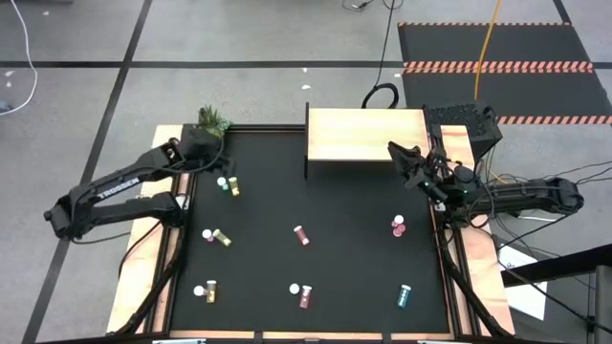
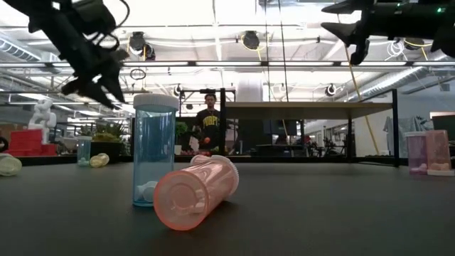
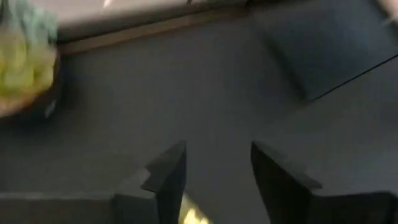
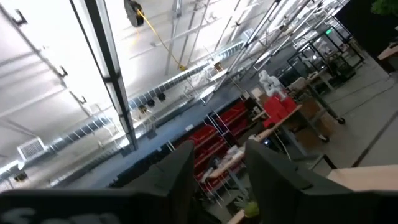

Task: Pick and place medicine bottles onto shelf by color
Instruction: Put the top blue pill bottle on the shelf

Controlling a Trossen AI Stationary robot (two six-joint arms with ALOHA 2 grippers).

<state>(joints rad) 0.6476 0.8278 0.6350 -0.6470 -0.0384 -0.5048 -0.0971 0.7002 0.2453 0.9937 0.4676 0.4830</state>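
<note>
Black tabletop (image 1: 316, 229) with wooden side rails sits on a grey floor, and the pale wood shelf (image 1: 366, 135) stands at the right half of its far edge with nothing on its top. Medicine bottles lie scattered over the table, none on the shelf. Near the far left corner, beside a small potted plant (image 1: 213, 119), a yellow-gold bottle (image 1: 232, 187) lies next to a pale one. Toward the left edge lies a second yellow-gold bottle (image 1: 222, 238) touching a pink one, and near the front left corner rests a third yellow-gold bottle (image 1: 211, 288) by a white cap. A dark red bottle (image 1: 302, 235) lies near the table's middle, another dark red bottle (image 1: 306, 297) at the front edge, a teal bottle (image 1: 404, 296) toward the front right corner, and a pink bottle (image 1: 399, 225) near the right edge.

At the far left corner, the left gripper (image 1: 219, 166) hangs above the first yellow-gold bottle, fingers (image 3: 169, 177) spread apart and empty. By the shelf's right end, the right gripper (image 1: 397, 153) is raised off the table, its fingers (image 4: 179, 168) parted and holding nothing. A person (image 2: 209, 128) stands in the room beyond.
</note>
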